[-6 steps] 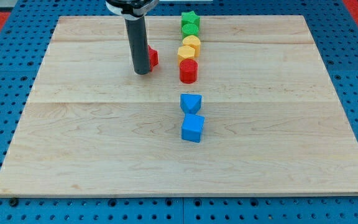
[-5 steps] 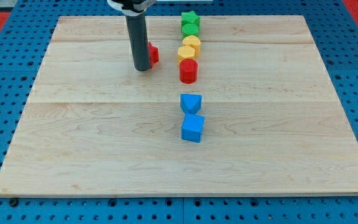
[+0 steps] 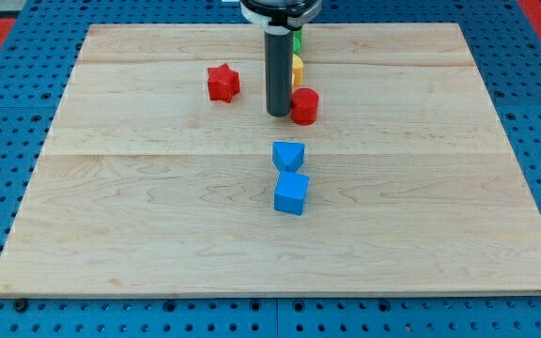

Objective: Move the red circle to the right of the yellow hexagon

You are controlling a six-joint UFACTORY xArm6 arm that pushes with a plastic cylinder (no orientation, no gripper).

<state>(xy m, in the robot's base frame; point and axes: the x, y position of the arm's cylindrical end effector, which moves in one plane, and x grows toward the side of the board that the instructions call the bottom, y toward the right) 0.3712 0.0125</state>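
The red circle (image 3: 304, 106), a short red cylinder, stands on the wooden board a little above the centre. My tip (image 3: 278, 114) is right at its left side, touching or nearly touching it. The rod hides most of the yellow blocks behind it; only a yellow sliver (image 3: 297, 69) shows just above the red circle, and I cannot tell which yellow block it is. A bit of green block (image 3: 297, 40) shows above that.
A red star (image 3: 223, 83) sits to the view's left of the rod. A blue triangular block (image 3: 288, 155) and a blue cube (image 3: 291, 193) stand below the red circle. The board (image 3: 111, 216) lies on a blue pegboard surface.
My rod has moved to the view's right, from beside the red star to the left side of the red circle. The red circle has shifted slightly right. The star is now uncovered.
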